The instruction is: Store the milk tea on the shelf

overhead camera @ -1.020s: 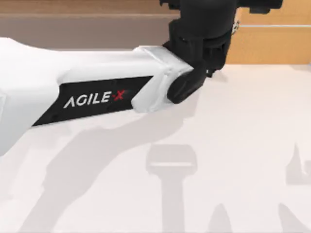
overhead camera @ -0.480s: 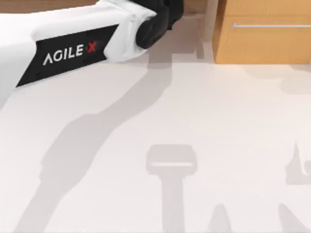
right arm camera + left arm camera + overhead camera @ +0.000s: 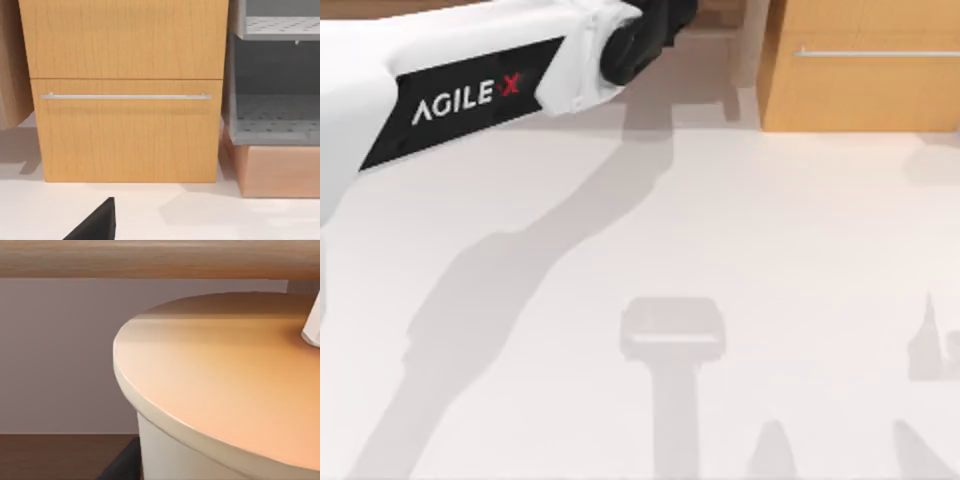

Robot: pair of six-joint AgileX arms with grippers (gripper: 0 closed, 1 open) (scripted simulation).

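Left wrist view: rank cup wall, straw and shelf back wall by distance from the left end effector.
1. Milk tea cup wall, right beside the left end effector.
2. Straw, across the lid.
3. Shelf back wall, behind the cup.

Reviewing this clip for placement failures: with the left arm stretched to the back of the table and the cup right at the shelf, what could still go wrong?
1. The milk tea's orange top sits close under a shelf board in the left wrist view; lifting could knock it.
2. The straw rises nearer that board and might catch.
3. A dark finger edge shows beside the cup; a hasty withdrawal may tip the tall cup.
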